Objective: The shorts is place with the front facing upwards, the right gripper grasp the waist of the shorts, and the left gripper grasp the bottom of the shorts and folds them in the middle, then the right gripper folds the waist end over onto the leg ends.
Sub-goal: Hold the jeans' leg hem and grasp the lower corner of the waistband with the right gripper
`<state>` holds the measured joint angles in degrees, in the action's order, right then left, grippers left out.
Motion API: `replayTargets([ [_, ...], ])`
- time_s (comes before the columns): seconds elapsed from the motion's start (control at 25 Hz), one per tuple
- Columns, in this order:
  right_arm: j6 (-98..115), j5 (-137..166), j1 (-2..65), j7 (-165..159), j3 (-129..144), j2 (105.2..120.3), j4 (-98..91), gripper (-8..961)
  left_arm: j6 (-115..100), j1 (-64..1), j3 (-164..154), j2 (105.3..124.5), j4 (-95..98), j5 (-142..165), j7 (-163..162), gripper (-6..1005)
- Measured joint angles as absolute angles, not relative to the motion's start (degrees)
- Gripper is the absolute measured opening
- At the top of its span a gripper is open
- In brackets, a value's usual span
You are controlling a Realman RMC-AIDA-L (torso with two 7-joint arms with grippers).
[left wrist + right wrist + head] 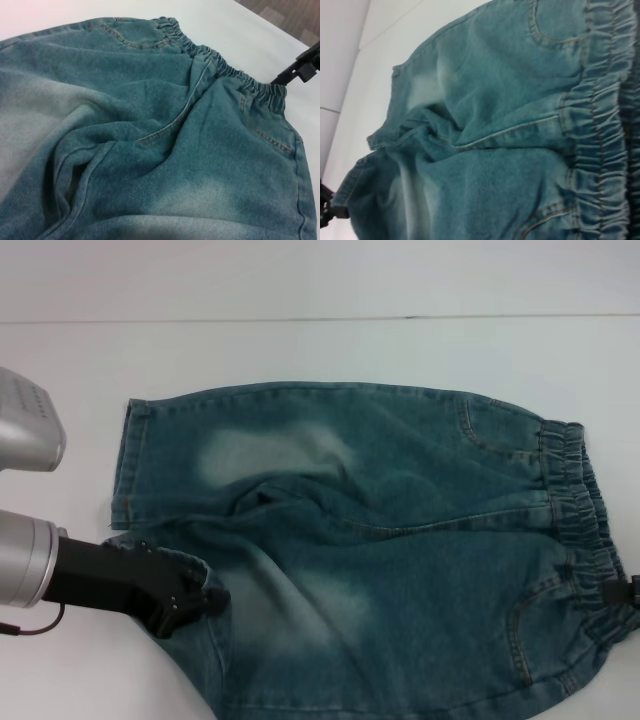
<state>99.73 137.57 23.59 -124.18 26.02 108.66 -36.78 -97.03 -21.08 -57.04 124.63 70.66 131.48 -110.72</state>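
The left gripper [205,602], black-fingered on a silver-white cylindrical wrist, sits at the near leg hem of the blue-green denim shorts [400,570], its tips over the hem's edge; they are shut, apparently pinching cloth. Just beyond those tips the hem rucks up into a soft ridge, and past that the shorts lie front up on the white table [300,350], pale faded patches on both legs, the far leg hem [130,455] lying flat farther from the gripper. Across the full width of the garment runs the waist [575,500], a darker gathered elastic band.

The right gripper [625,592], all black, shows only as a small tip at the near end of that band, touching or just beside it; its fingers cannot be made out.

The step in hand looks like taking hold at both ends before the lengthwise fold. To do it well, each gripper should catch both layers of denim right at the edge, then lift together so the near half swings over onto the far half with hems and waistband lined up. The bunched crotch folds between the grippers may drag and skew the fold. Nothing else on the table obstructs.
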Motion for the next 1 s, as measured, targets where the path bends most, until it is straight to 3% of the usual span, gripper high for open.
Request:
replayTargets([
  [0.44,99.9,137.2,24.1,-123.4,26.0,108.55,-35.1,915,-97.0,-21.1,-57.0,124.63,70.7,131.4,-110.6,4],
  [0.76,98.9,139.0,24.3,-123.5,26.8,108.28,-35.5,806,-97.0,-21.1,-57.0,124.63,70.7,131.3,-110.6,4],
  [1.0,97.5,141.5,24.9,-123.3,27.2,108.43,-35.3,567,-97.0,-21.2,-57.4,124.63,70.7,130.8,-110.6,4],
])
